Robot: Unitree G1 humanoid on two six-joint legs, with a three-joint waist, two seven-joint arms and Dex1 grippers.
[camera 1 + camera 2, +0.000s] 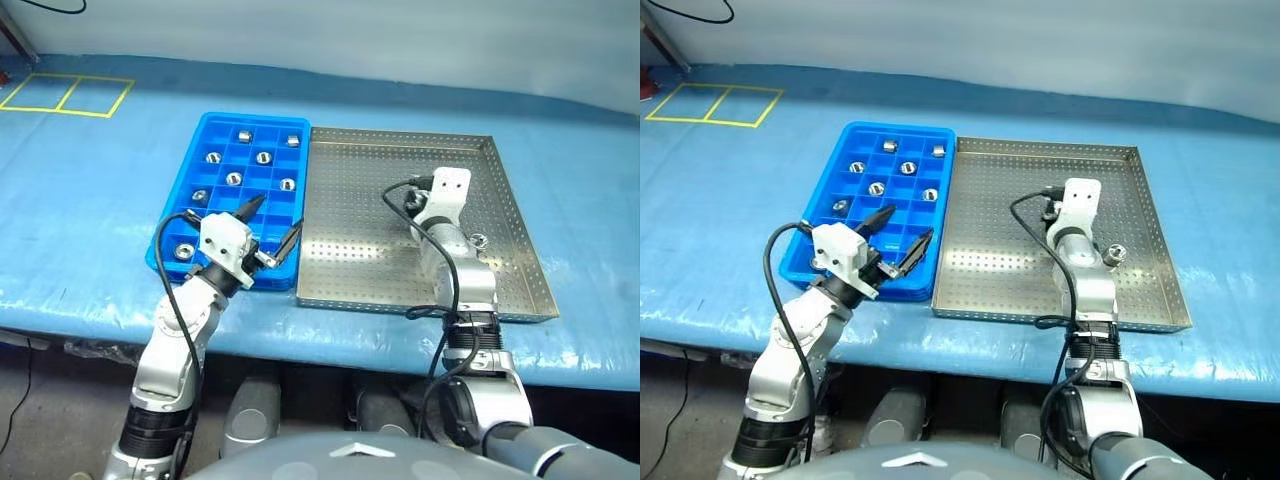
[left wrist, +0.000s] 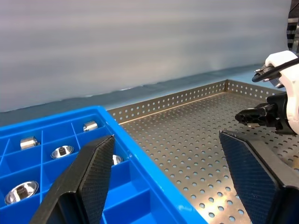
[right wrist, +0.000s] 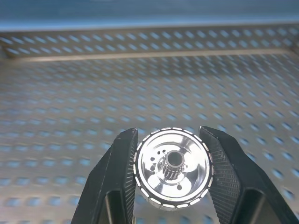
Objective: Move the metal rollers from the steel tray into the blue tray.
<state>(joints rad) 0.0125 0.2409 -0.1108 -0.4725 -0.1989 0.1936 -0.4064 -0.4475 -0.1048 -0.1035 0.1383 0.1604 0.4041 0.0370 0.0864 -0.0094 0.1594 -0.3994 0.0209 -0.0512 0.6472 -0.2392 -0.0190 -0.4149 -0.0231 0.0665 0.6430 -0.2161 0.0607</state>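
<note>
The right tool (image 3: 168, 179) is clamped on a metal roller (image 3: 173, 173) low over the steel tray (image 1: 360, 260); lift it straight up before carrying left to a free cell of the blue tray (image 1: 222, 122); the left tool (image 1: 270, 228) hangs released over that tray's near right corner.

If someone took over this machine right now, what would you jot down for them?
Right pincer: closed around a metal roller over the steel tray.
Left pincer: open, holding nothing, at the near end of the blue tray.
Done: eight rollers sit in the blue tray's compartments.
Left: carry the gripped roller over, then fetch another roller lying in the steel tray beside the right arm.
</note>
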